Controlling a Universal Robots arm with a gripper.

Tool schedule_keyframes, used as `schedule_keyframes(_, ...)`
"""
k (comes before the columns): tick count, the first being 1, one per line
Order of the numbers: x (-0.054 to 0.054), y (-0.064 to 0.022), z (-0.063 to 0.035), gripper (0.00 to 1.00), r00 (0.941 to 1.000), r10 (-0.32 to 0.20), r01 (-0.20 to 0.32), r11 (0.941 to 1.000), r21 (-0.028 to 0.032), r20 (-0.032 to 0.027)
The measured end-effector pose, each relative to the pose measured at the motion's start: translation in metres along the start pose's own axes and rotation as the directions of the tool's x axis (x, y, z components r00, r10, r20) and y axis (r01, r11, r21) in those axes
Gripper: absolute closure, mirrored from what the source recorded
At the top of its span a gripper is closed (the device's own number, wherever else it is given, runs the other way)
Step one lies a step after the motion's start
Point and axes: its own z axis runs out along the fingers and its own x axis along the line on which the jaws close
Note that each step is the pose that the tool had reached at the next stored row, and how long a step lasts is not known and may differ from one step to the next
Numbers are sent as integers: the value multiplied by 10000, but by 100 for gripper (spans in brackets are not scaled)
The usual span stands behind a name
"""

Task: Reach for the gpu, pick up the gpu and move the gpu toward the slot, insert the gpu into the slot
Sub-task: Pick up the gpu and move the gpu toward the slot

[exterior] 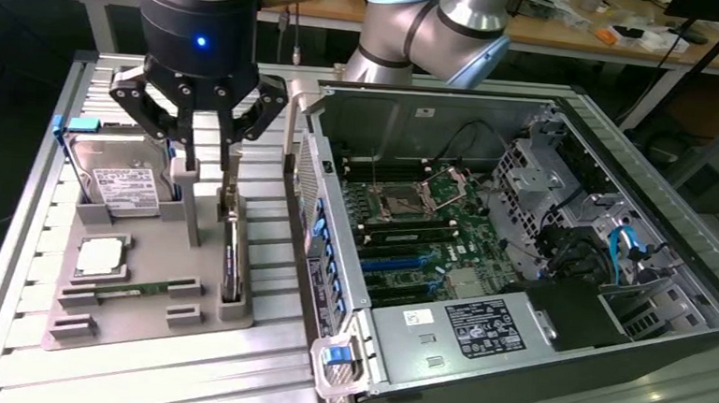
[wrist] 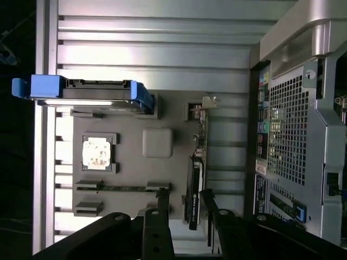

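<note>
The gpu [exterior: 231, 259] [wrist: 194, 196] stands on its long edge in a groove at the exterior view's right side of a grey holder tray [exterior: 140, 312] [wrist: 130, 162], outside the computer. Gripper [exterior: 207, 169] [wrist: 184, 193] hangs over the card's far end, jaws part open, one finger on each side of the card's line, gripping nothing. On the same tray: one hard drive [exterior: 117, 185] [wrist: 87, 93] in a blue bracket at the far left, one square processor chip [exterior: 100, 256] [wrist: 97, 153], one memory stick [exterior: 129, 289] [wrist: 122, 188] standing on its long edge. To the exterior view's right lies one open computer case [exterior: 465, 110]; its perforated rear wall [exterior: 320, 237] [wrist: 287, 135] rises between tray and motherboard. The slot [exterior: 385, 258] is blue; two such connectors show, side by side.
</note>
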Motion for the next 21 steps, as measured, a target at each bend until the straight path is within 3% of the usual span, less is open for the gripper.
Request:
schedule_keyframes(11, -144, -156, 219, 64, 10000, 0, 0, 10000, -1, -2)
schedule_keyframes(21, -150, -167, 405, 64, 9996, 295, -295, 9996, -5, 9)
